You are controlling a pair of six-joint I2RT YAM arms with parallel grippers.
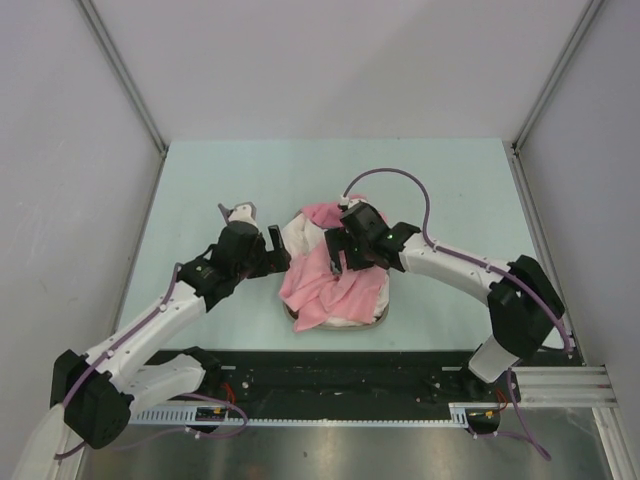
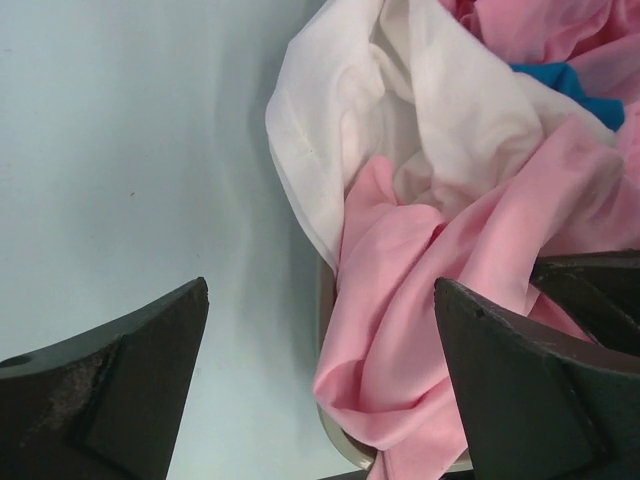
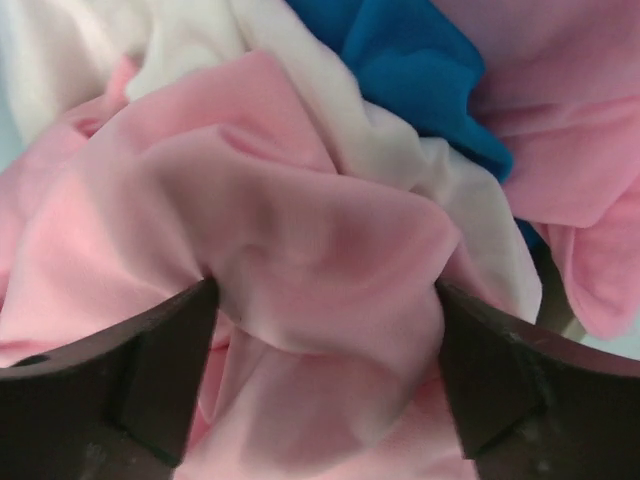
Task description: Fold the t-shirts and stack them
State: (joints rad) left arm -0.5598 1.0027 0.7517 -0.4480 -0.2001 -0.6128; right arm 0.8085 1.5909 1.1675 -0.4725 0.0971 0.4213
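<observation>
Pink t-shirt (image 3: pixel 300 220) looks limp and light; best pinch is its raised fold. Right gripper (image 3: pixel 322 290) straddles it, jaws wide; left gripper (image 2: pixel 320 285) wide, empty.

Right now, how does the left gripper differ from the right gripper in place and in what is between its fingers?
The left gripper is at the left edge of the t-shirts; the right gripper is over their middle. The left gripper frames bare table and cloth; the right gripper frames only a pink t-shirt. Both stand wide open, closed on nothing.
</observation>
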